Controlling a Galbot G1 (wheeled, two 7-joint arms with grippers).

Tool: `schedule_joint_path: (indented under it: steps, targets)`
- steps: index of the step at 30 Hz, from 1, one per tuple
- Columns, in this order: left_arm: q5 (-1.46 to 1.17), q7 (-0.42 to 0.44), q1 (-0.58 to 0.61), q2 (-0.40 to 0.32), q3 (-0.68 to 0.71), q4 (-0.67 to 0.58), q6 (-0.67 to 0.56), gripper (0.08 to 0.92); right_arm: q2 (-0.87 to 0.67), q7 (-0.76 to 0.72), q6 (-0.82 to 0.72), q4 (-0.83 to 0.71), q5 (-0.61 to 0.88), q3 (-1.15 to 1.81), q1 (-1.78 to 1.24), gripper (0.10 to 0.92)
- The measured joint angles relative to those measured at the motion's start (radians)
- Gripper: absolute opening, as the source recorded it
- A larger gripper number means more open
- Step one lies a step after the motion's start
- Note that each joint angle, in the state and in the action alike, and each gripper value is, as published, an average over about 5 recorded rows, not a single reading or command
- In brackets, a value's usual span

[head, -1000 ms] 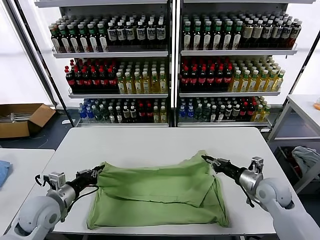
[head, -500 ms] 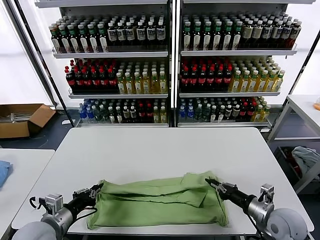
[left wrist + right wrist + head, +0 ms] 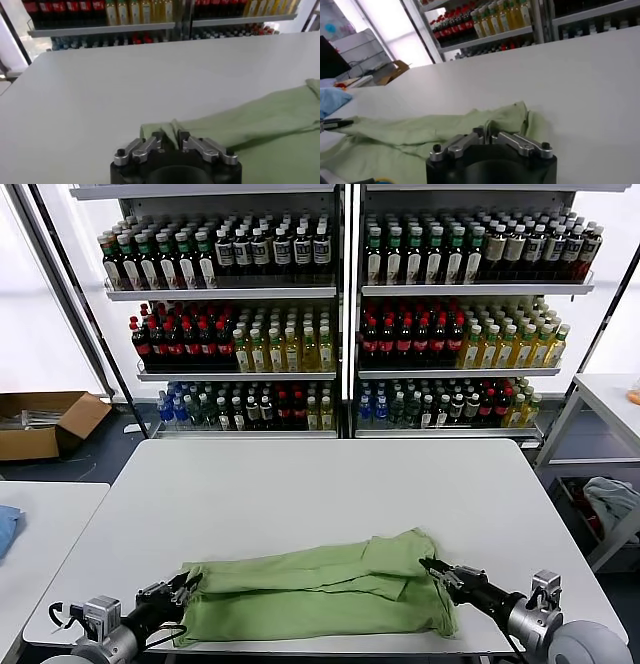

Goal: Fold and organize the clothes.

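Note:
A light green shirt (image 3: 320, 592) lies folded in a long band along the white table's (image 3: 320, 484) near edge, plain side up. My left gripper (image 3: 190, 584) is opening on the shirt's left end, low at the table. In the left wrist view its jaws (image 3: 170, 136) open around a fold of the green fabric (image 3: 250, 125). My right gripper (image 3: 432, 568) is opening on the shirt's right end. In the right wrist view its jaws (image 3: 485, 131) open around a thin edge of the fabric (image 3: 445, 131). Collar, buttons and print are hidden.
Shelves of bottles (image 3: 340, 314) stand behind the table. A cardboard box (image 3: 45, 422) lies on the floor at the far left. A second white table (image 3: 40, 524) stands to the left with a blue cloth (image 3: 5, 529). A side table (image 3: 610, 399) is at the right.
Both grippers have drawn the held shirt ends down and toward the near edge. The raised upper layer has come down flat, so the shirt is now a narrower band.

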Motion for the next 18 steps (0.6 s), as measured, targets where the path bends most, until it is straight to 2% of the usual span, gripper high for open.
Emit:
schedule_joint_path:
  steps: [8,15,18]
  targets:
    - [-0.012,-0.035,0.032,-0.021,-0.051,-0.035,-0.002,0.560,0.019,0.008,0.089,0.000,-0.083,0.075,-0.020,0.536]
    - [-0.032,-0.132,0.033,-0.082,-0.028,-0.048,-0.037,0.769,0.053,0.013,0.176,0.008,-0.122,0.152,-0.054,0.741]
    - [-0.026,-0.175,0.038,-0.121,-0.001,-0.044,-0.054,0.813,0.065,0.016,0.200,0.011,-0.129,0.181,-0.073,0.802]
